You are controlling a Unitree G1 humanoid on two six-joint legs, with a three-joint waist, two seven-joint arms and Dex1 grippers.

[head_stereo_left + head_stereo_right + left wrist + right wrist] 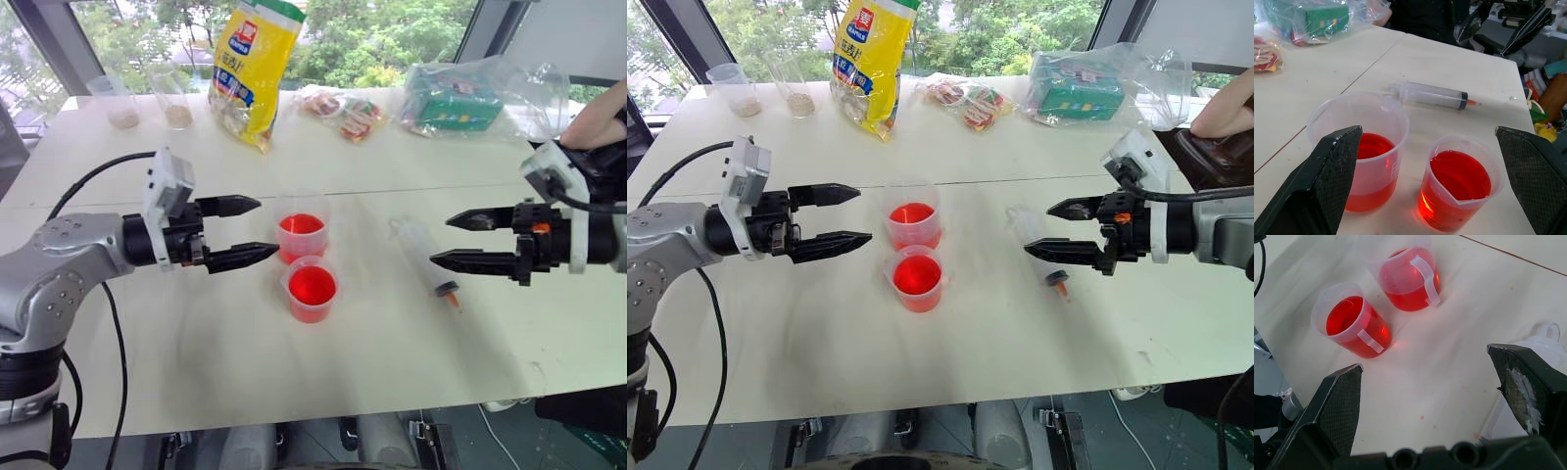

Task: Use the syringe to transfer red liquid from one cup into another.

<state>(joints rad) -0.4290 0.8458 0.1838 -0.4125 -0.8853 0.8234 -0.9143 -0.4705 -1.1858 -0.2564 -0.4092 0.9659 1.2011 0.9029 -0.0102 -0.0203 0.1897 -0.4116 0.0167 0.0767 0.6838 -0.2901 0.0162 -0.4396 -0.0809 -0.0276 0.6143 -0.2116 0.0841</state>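
The syringe (425,264) lies flat on the table (392,362), unheld, just beneath the right gripper (451,240), whose jaws are spread wide and empty. Two cups of red liquid (313,287) stand just ahead of the left gripper (260,230), likewise agape. The pick-up is judged pending: a descent onto the barrel is called for. A yellow bag (250,69) lies well beyond; nothing obstructs.
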